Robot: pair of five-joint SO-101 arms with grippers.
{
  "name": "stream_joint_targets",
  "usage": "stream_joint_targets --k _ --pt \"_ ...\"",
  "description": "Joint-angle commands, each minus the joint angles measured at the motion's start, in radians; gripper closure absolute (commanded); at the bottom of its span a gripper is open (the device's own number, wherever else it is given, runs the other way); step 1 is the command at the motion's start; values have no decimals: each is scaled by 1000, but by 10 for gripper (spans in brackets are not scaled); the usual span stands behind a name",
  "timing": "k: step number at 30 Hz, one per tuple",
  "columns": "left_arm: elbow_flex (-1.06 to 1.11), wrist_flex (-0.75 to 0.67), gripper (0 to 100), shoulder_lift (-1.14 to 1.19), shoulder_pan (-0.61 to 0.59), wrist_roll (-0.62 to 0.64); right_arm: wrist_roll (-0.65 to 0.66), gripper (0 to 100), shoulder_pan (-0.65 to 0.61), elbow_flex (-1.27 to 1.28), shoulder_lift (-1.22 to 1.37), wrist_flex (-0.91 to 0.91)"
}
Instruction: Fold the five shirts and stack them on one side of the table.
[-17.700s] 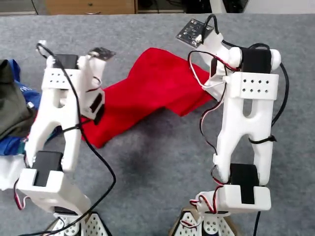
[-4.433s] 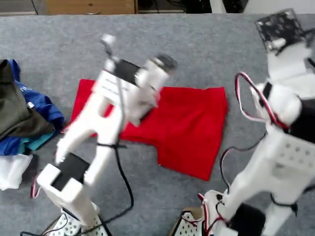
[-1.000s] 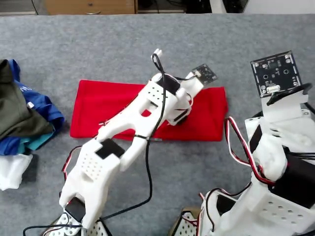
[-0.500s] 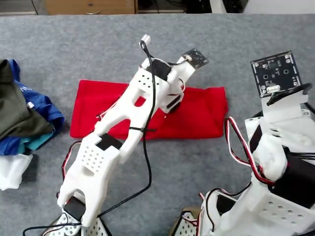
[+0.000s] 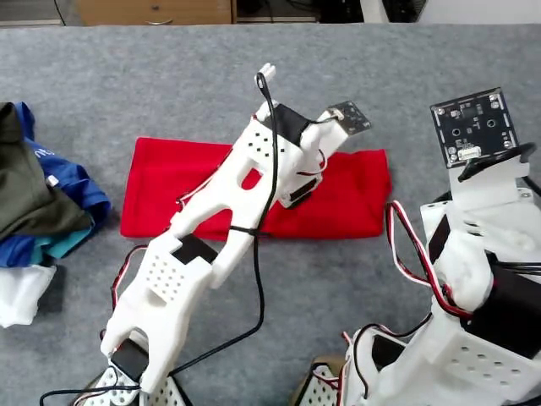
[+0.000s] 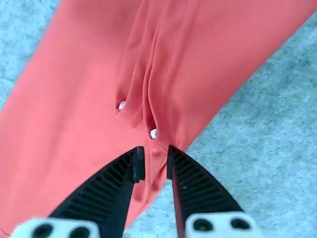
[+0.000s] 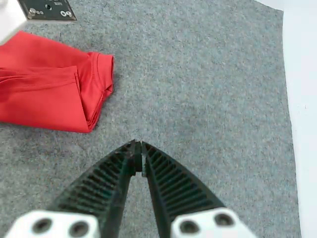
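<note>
Shirt [image 6: 99,89] folded flat, left tool [image 6: 153,163] above its edge.

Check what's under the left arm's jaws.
The red shirt, folded into a strip on the grey mat; its placket with two white buttons lies just ahead of the slightly open jaws. In the high view the left arm hides the strip's middle.

The folded shirt [image 5: 169,190] is laid flat at the centre of the surface [image 5: 406,76]. A pile of shirts [image 5: 34,203] is located at the left edge, apart from it. The left end effector [image 6: 155,161] is positioned over the folded shirt's middle. The right end effector [image 7: 138,151] is held over bare surface to the shirt's right.
</note>
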Motion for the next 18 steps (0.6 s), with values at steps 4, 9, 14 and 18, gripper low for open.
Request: stream_joint_targets --k 4,9,14,18 --pt "64 -153 918 79 -63 -8 -3 995 13 -7 -12 17" --pt "31 -172 918 168 -60 -6 -3 995 13 -7 -12 17" --pt "-49 -147 919 200 -84 -6 -3 995 13 -7 -12 17" --pt "-167 -29 919 173 -80 -5 -3 995 13 -8 -12 17"
